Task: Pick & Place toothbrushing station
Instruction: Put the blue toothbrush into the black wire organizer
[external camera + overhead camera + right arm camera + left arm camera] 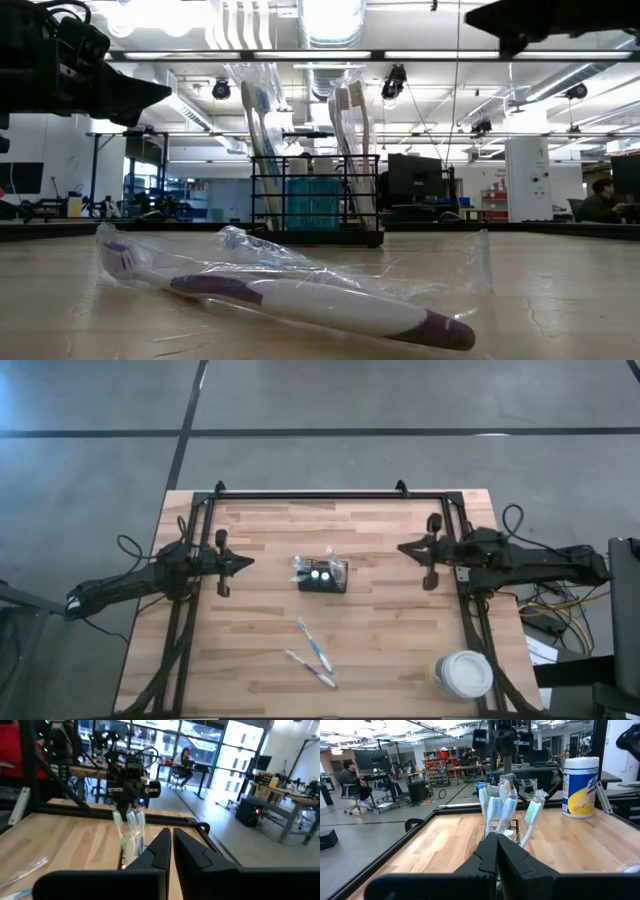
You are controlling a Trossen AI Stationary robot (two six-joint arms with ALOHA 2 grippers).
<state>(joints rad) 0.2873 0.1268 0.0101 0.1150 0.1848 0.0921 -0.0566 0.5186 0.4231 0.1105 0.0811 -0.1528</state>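
Caddy (322, 576): mid-desk (400, 640), holding toothbrushes. Left end effector (243, 562), right end effector (405, 547): fingers together, flanking, holding nothing.

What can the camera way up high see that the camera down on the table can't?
Only the high view shows the round white-lidded tub at the table's near right corner, both whole arms with the left gripper and right gripper shut, and two loose toothbrushes. Only the low view shows the room behind, with a seated person. Both show the black wire caddy holding toothbrushes and a wrapped toothbrush lying on the table.
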